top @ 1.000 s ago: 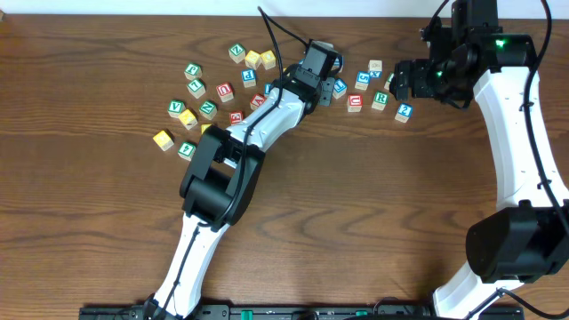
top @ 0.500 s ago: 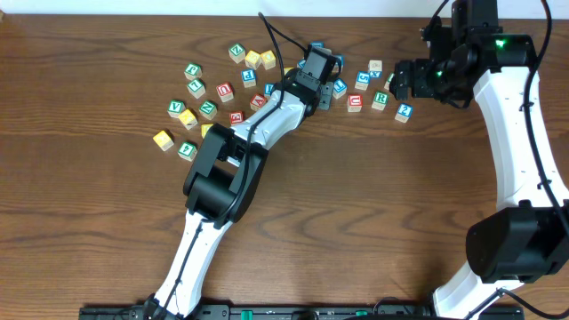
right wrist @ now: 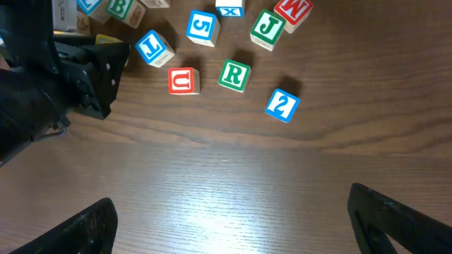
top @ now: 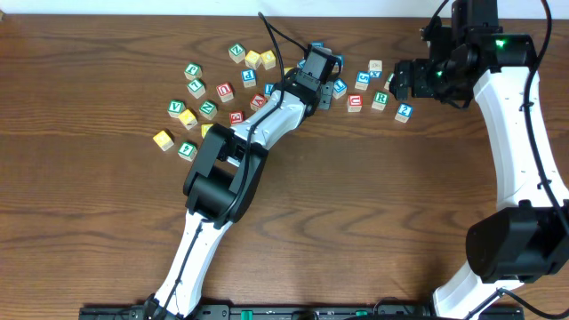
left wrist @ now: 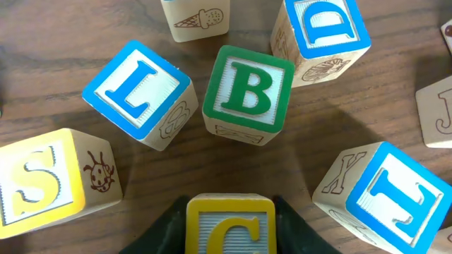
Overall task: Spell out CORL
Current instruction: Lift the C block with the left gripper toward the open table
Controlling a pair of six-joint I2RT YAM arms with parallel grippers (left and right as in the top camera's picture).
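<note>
We saw the left claw [left wrist: 231, 215] clamped on the yellow-framed wooden cube marked C [left wrist: 229, 236], with a dark finger [left wrist: 166, 229] tight against each side. We couldn't tell whether the cube sat on the brown wooden worktop [top: 373, 222] or hung just above it. Just ahead of it in the left wrist view stood the white-faced wooden cube with a blue L [left wrist: 138, 92], turned at an angle. Close beside that was a green-framed B cube [left wrist: 247, 92], and both were apart from the C. A blue-framed D cube [left wrist: 321, 25] sat beyond the B, a yellow S cube [left wrist: 42, 180] was off to the left, and a blue-framed cube with an I-like letter [left wrist: 388, 197] was off to the right.

The right claw [right wrist: 229, 204] was spread wide with nothing between its fingers, hovering over bare wood. The white-faced wooden cube with a green R [right wrist: 234, 75] lay beyond it. A red U cube [right wrist: 183, 81] was beside the R and a blue 2 cube [right wrist: 282, 104] near its other side. In the overhead view a pair of yellow-topped cubes [top: 253, 59] sat left of the left arm's wrist, their letters too small for us to read.
</note>
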